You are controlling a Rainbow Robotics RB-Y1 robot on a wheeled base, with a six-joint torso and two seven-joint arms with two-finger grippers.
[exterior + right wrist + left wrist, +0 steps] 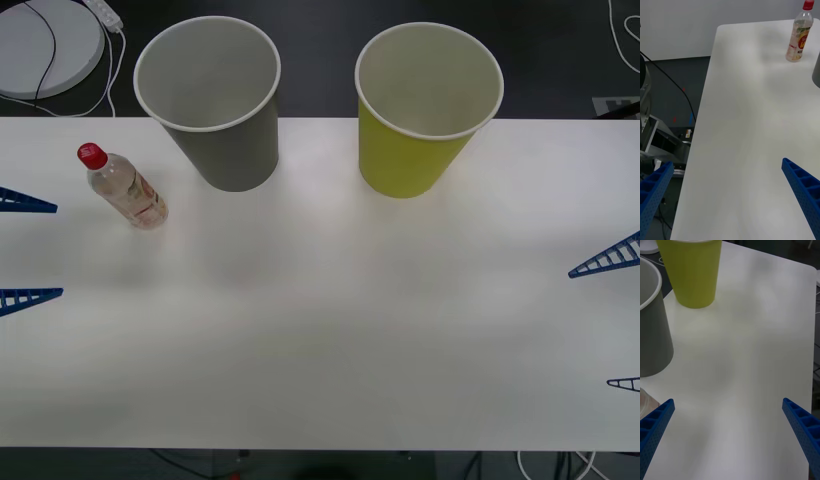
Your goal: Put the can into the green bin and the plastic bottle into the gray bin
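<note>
Left gripper point(25, 247), desk's point(330, 340) left edge: jaws spread, empty. Right gripper point(618, 320), right edge: likewise. Plastic bottle point(125, 187): upright, far left, near left gripper. Gray bin point(215, 100), then green bin point(425, 108): upright along far edge.

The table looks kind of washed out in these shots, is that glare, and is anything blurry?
Front view: the white table is evenly lit, with only soft shadows below the gray bin and green bin. Right wrist view: the plastic bottle is slightly soft. Left wrist view: faint mottled shading, no hard glare.

Two bins point(208, 100) point(428, 105), one plastic bottle point(125, 187)
</note>
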